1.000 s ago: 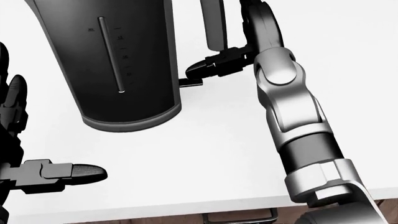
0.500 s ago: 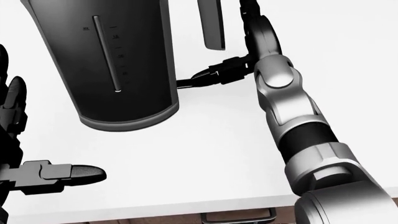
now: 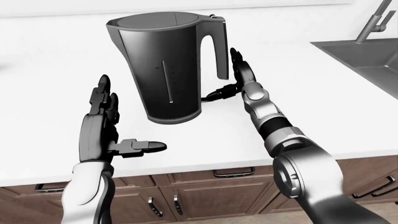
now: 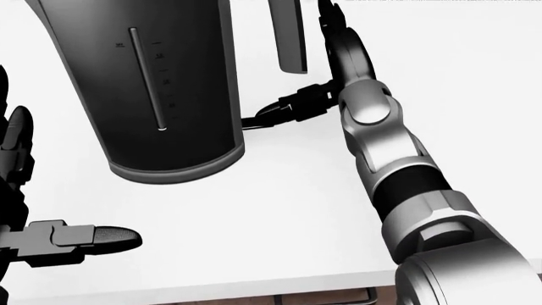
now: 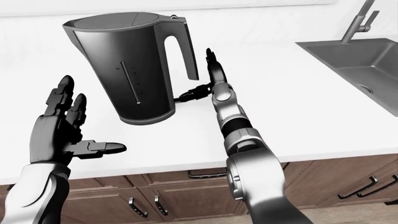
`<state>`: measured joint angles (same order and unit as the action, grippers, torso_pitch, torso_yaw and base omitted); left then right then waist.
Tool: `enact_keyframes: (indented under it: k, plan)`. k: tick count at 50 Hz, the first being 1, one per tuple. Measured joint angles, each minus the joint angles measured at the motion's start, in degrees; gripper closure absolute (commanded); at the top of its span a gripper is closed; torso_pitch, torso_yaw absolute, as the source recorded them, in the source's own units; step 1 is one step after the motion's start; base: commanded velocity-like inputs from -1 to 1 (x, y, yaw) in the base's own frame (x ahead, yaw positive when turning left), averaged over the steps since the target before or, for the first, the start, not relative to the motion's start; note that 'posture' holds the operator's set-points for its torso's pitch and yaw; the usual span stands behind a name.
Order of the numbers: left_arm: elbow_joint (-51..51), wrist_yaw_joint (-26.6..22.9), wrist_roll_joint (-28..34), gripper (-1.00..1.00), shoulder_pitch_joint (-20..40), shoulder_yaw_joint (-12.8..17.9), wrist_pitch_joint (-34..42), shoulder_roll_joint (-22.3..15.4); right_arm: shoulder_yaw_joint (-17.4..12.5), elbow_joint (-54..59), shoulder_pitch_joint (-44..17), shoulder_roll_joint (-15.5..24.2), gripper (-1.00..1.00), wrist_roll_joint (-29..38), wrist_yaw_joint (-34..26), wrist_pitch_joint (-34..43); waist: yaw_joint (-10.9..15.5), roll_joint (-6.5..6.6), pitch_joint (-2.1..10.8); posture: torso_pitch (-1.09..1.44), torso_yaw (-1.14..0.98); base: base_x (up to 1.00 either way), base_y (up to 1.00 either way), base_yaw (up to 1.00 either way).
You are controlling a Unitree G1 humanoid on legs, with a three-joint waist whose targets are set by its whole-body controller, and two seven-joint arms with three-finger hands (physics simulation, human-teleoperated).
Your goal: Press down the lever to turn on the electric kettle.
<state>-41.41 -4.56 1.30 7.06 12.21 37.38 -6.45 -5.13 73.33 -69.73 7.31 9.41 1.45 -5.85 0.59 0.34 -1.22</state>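
Reaching lower than a second ago, our right hand (image 3: 239,79) has slid its thumb tip to the lever at the foot of the electric kettle (image 3: 164,65), which stands on the white counter (image 3: 298,93). Fingers splayed, grasping nothing; left hand (image 3: 102,123) waits open. Press appears imminent.

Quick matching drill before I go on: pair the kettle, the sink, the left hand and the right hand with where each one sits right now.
Things:
1. kettle
2. sink
3. left hand
4. right hand

Places or states:
A. set into the counter, right edge of the left-eye view
B. open, raised to the view's left of the kettle
C. upright on the white counter
D. beside the handle, thumb reaching to the kettle's base

Pairs: 1-C, 2-A, 3-B, 4-D
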Motion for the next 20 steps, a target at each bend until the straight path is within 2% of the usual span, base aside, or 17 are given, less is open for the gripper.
enact_keyframes:
  k: [20]
  plan:
    - [-0.43, 0.10, -0.19, -1.00, -0.28, 0.32, 0.03, 0.00, 0.19, 0.02, -0.47, -0.27, -1.00, 1.21, 0.08, 0.30, 0.06, -0.12, -0.09, 0.00, 0.00, 0.00, 0.00, 0.00]
